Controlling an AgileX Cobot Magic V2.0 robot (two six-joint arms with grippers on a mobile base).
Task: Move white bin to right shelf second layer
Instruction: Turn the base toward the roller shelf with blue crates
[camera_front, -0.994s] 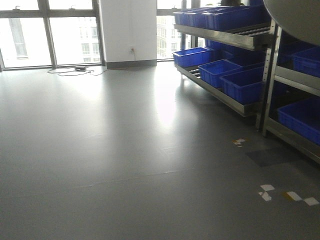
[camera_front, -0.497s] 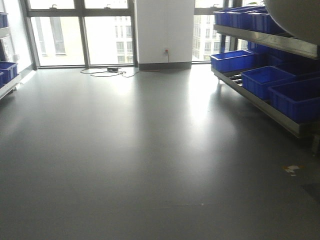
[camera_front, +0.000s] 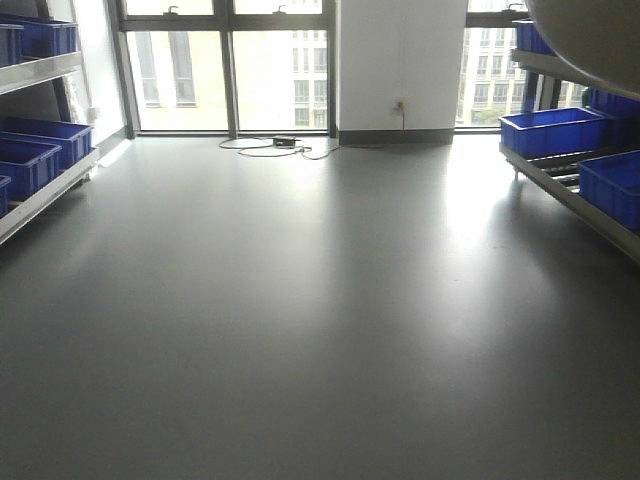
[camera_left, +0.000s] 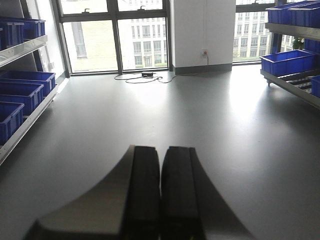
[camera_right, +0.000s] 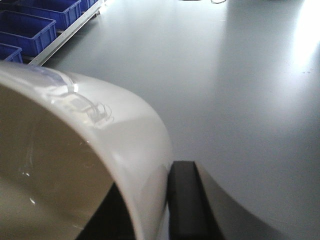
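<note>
The white bin (camera_right: 125, 130) fills the lower left of the right wrist view, its smooth rounded rim curving over an empty cream inside. My right gripper (camera_right: 150, 200) is shut on the bin's wall, one finger inside and one black finger (camera_right: 185, 200) outside. The bin's rounded base (camera_front: 590, 35) shows at the top right of the front view, held high off the floor. My left gripper (camera_left: 160, 190) is shut and empty, its black pads together over the floor. The right shelf (camera_front: 570, 190) with its roller lanes (camera_left: 299, 82) stands at the right edge.
Blue crates (camera_front: 550, 130) sit on the right rack. A second rack with blue crates (camera_front: 40, 160) lines the left wall. Grey floor (camera_front: 320, 300) lies between them. A cable and a small box (camera_front: 285, 145) lie by the far windows.
The view has swung left: the right rack has slid to the right edge, and the left rack has come into sight. The bin stays at the top right of the view.
</note>
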